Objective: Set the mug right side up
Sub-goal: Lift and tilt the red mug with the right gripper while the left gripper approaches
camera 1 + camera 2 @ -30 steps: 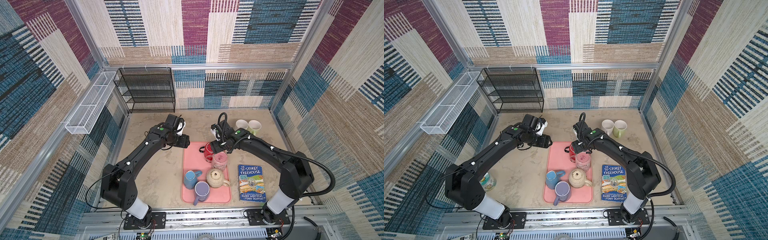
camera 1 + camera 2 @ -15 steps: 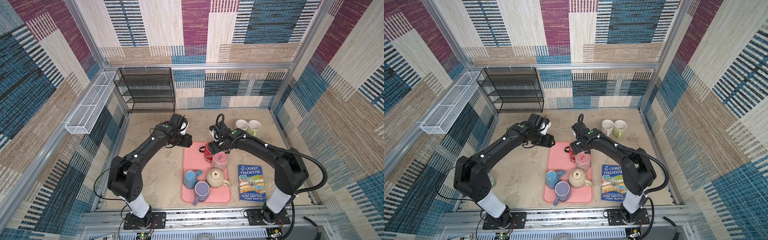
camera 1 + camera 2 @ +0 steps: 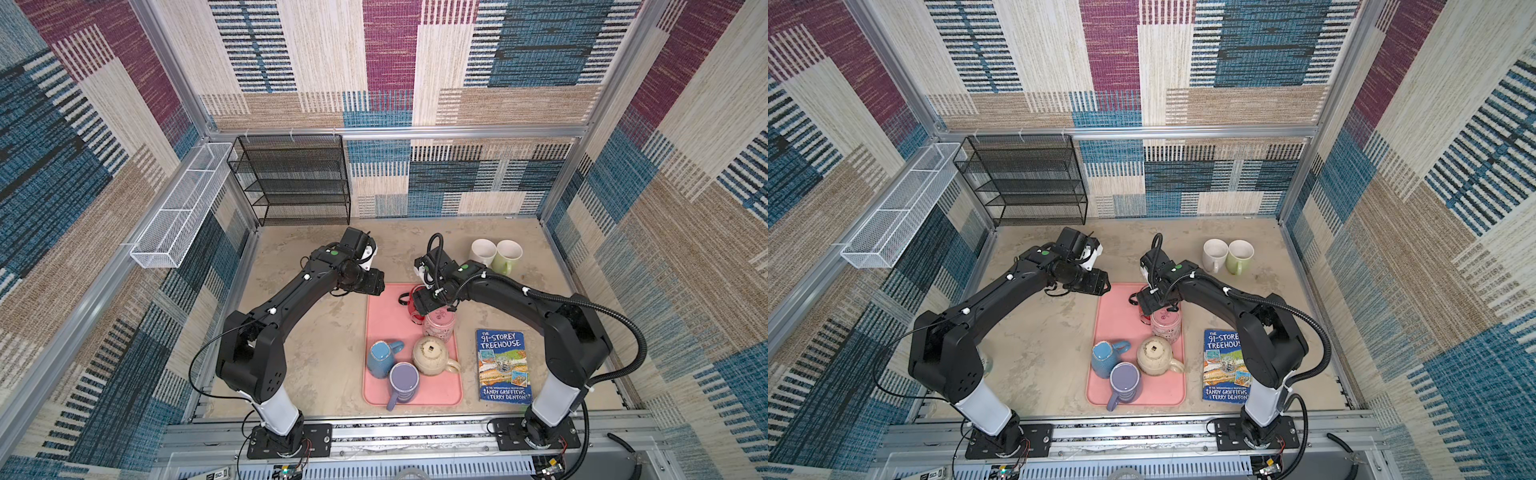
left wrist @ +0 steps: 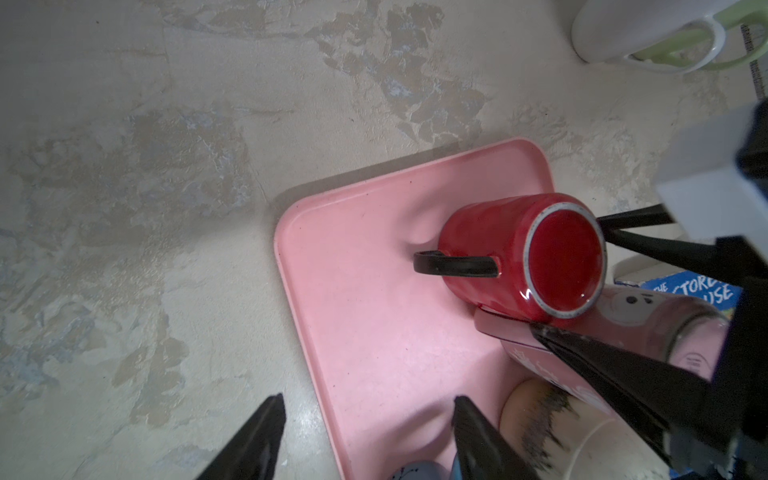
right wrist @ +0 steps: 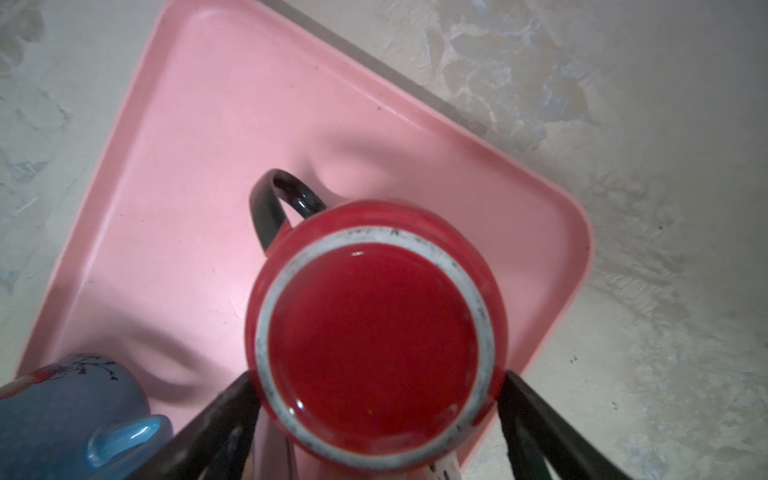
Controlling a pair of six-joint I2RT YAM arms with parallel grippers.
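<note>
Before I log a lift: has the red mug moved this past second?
No. The red mug sits unchanged beside the pink jar at the tray's far end.

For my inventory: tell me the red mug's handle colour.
Black handle, clearest in left wrist view.

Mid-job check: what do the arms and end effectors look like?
The left arm and right arm are black links on white base segments, each with a green dot near the wrist. A ribbed black hose runs along the right one. The left end effector and right end effector have black tapered fingers.
</note>
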